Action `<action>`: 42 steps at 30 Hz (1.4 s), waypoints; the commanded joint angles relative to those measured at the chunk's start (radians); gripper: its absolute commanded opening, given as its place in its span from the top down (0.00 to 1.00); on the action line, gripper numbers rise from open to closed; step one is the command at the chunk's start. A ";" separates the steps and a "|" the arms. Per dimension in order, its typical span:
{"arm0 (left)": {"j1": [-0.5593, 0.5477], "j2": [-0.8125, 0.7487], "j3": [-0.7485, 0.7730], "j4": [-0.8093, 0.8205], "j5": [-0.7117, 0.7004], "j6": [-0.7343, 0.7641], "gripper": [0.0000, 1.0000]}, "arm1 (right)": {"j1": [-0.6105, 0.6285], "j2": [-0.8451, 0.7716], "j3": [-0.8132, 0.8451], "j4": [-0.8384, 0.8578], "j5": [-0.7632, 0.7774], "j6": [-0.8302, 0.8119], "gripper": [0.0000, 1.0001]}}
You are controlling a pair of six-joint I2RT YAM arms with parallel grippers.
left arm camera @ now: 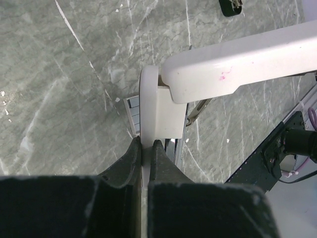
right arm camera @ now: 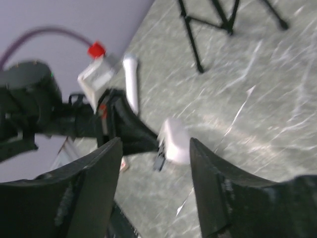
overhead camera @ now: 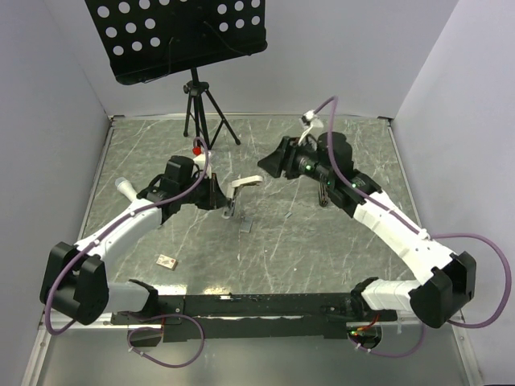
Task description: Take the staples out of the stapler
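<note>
Between the left gripper's [left arm camera: 145, 146] pinched black fingers: a slim pale grey stapler [left arm camera: 163, 109], hinged open.
Its body half hides a tiny grey staple strip [left arm camera: 131, 111] on the table; the right gripper [right arm camera: 154, 144], blurred, stands parted and empty, with a black tripod stand [overhead camera: 194, 100] beyond.

Grey marbled tabletop [overhead camera: 322, 249], pale lilac walls [overhead camera: 346, 56], black perforated music stand [overhead camera: 177, 32] on tripod [overhead camera: 195, 104].

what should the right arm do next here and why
Probably bring the right gripper in toward the stapler. The left gripper is shut on the stapler's pale body, with its top raised open. The right one's fingers stand open and clear of it. A grey strip, likely staples, shows beside the body, ready to be taken.
</note>
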 commanded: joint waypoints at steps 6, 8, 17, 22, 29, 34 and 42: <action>0.001 -0.023 0.056 -0.014 -0.039 -0.010 0.99 | 0.146 0.082 -0.055 -0.008 -0.064 0.023 0.55; -0.001 -0.029 0.053 -0.006 -0.030 -0.008 0.99 | 0.148 0.101 -0.039 -0.020 -0.048 0.024 0.55; -0.002 -0.113 0.004 0.031 0.002 0.079 0.99 | 0.108 0.222 0.099 -0.049 0.017 -0.032 0.49; -0.005 -0.144 -0.009 0.054 -0.002 0.099 0.99 | 0.085 0.240 0.143 -0.065 0.019 -0.060 0.43; -0.022 -0.121 -0.003 0.035 -0.099 0.109 0.99 | 0.065 0.305 0.177 -0.048 -0.057 -0.084 0.39; -0.027 -0.086 0.025 -0.015 -0.299 0.038 0.99 | 0.060 0.299 0.152 -0.036 -0.074 -0.083 0.37; -0.031 -0.044 0.071 -0.066 -0.475 0.000 0.99 | 0.000 0.190 -0.015 0.062 -0.080 -0.040 0.26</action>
